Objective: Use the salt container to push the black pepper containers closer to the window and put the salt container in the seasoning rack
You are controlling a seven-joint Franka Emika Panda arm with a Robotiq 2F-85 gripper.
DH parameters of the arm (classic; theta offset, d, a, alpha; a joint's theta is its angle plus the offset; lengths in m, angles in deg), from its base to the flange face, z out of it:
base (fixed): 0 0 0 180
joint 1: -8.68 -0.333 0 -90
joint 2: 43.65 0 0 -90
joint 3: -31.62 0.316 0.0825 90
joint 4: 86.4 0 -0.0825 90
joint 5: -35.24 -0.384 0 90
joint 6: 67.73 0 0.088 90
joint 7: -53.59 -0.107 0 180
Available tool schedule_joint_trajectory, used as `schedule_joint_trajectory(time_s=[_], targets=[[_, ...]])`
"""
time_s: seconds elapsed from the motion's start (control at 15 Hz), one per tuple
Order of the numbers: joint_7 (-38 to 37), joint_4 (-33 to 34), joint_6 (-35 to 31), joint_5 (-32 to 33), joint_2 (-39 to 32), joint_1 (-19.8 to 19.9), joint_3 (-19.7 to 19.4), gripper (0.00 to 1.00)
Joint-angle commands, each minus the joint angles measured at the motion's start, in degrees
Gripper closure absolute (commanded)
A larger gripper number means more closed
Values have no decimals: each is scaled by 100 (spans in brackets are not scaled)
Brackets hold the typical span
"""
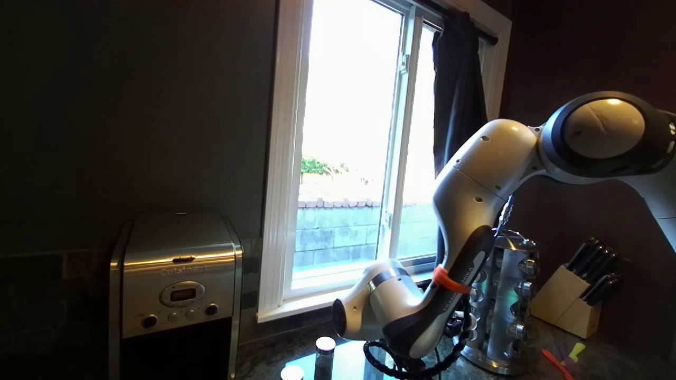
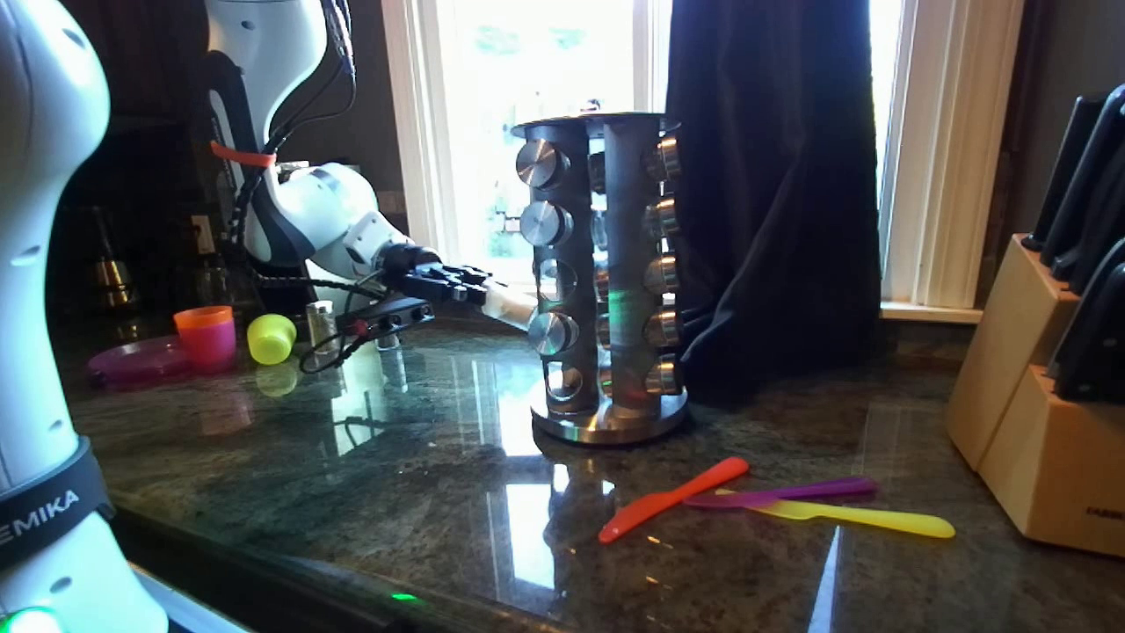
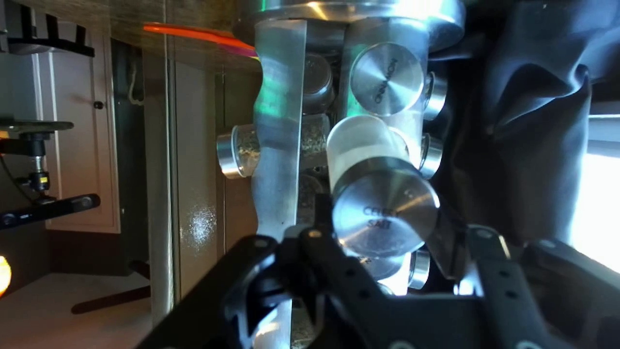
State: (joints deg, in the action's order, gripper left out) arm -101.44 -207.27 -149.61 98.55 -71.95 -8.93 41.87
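Salt jar: in the air above the tabletop, at the side of the rack; whitish contents, silver cap with the word "SALT" readable in the wrist view.
Pincer: pinching the salt jar near its cap, one finger to each side.
Salt jar's far end: pointing at the rack; in an exterior view it slopes downward and goes partly behind a jar cap there. I cannot tell whether it touches the rack or sits in an opening.
Rack: upright on the tabletop, its silvery columns carrying small glass jars, caps outward; one cap reads "CINNAMON".
Pepper jars: two, upright on the tabletop in front of the window, one closer to the sill than the other.
Window: white-framed, bright with daylight, a dark curtain hanging along one side, behind the rack.
Plastic knives: red, purple and yellow, lying near the rack's base, purple and yellow overlapping.
Knife block: wooden, black handles sticking out.
Cups: a pink one with orange at its rim, upright just beside a purple plate; a green one tipped on its side close by.
Coffee maker: silver, near the window frame.
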Motion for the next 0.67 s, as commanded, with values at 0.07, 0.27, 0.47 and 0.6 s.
schedule_joint_trajectory(time_s=[0.07, 0.27, 0.47, 0.6], targets=[[-148, 16, -73, 284, -41, 95, -21, 75], [-134, 45, -48, 375, -58, 132, -23, 75], [-140, 62, -41, 433, -91, 156, -30, 75], [-149, 60, -19, 453, -95, 167, -39, 75]])
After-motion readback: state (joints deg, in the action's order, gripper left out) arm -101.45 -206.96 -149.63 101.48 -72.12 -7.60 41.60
